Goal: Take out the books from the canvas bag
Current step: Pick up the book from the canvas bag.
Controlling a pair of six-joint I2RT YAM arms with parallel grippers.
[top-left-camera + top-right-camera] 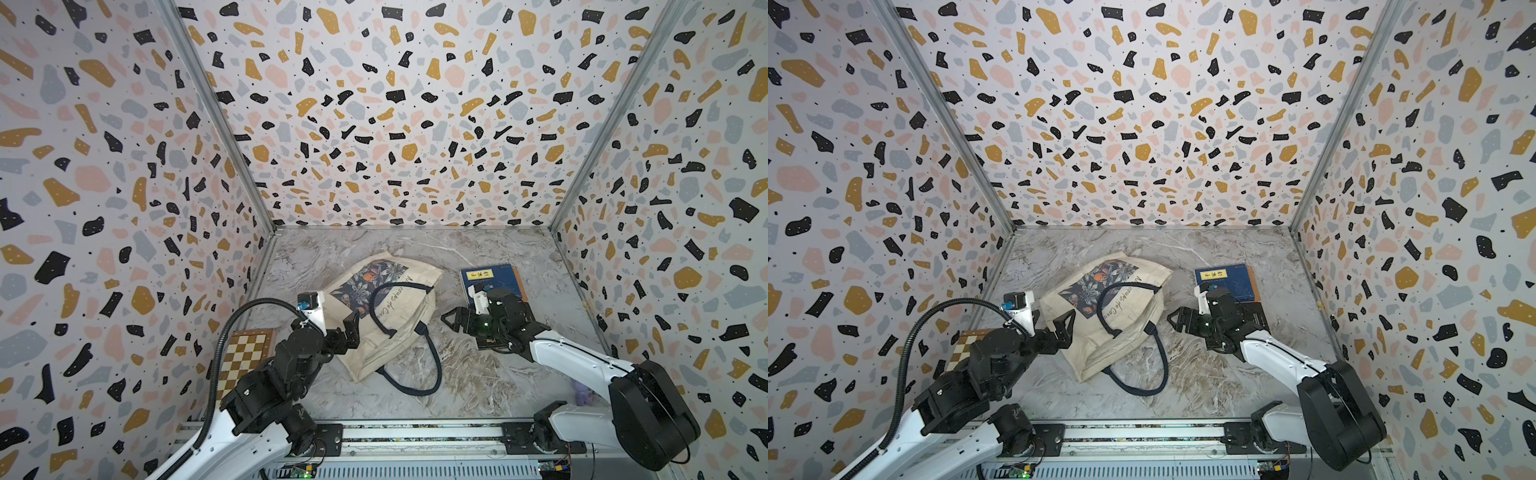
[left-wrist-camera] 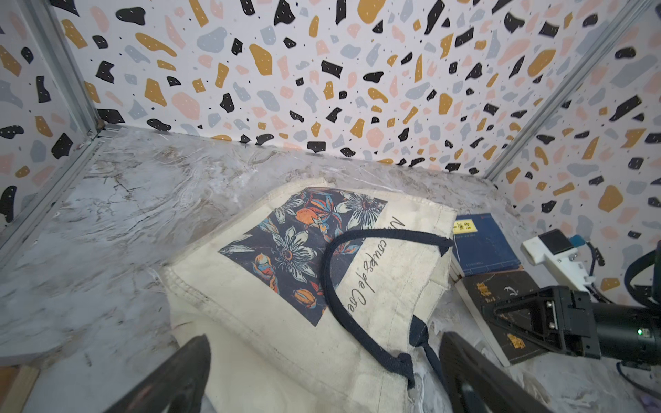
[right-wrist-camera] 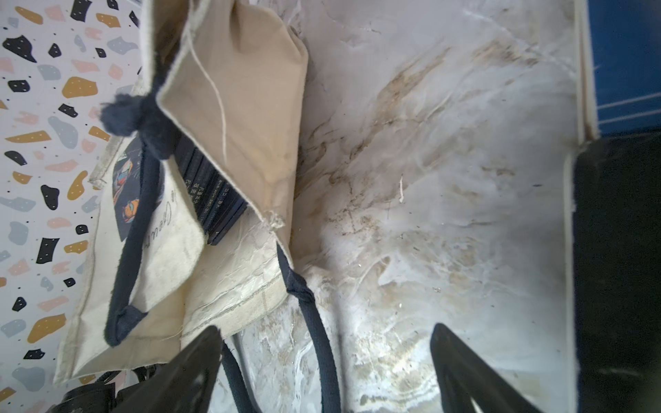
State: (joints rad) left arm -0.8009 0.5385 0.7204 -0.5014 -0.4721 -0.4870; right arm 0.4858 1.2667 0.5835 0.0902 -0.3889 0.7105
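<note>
Cream canvas tote bag [image 1: 399, 345] with navy handles lies flat mid-table, thin navy paperbacks [image 3: 214, 200] showing in its mouth, a blue yellow-labelled book [image 1: 498, 276] already out near the right gripper [image 1: 451, 322]. Both claws gape wide and empty, the left gripper [image 1: 351, 330] at the bag's edge; we judge the next reach goes into the mouth. Grey marbled tabletop [image 1: 478, 382], terrazzo-print walls [image 1: 374, 124].

The cream canvas tote bag [image 1: 386, 343] bore a dark floral panel [image 1: 365, 282] of orange, blue and white, and navy cord handles [image 1: 415, 392]. The navy-blue paperback book [image 1: 505, 279] wore a yellow label [image 1: 484, 274]. The wooden chessboard box [image 1: 245, 353] was chequered brown and cream.
</note>
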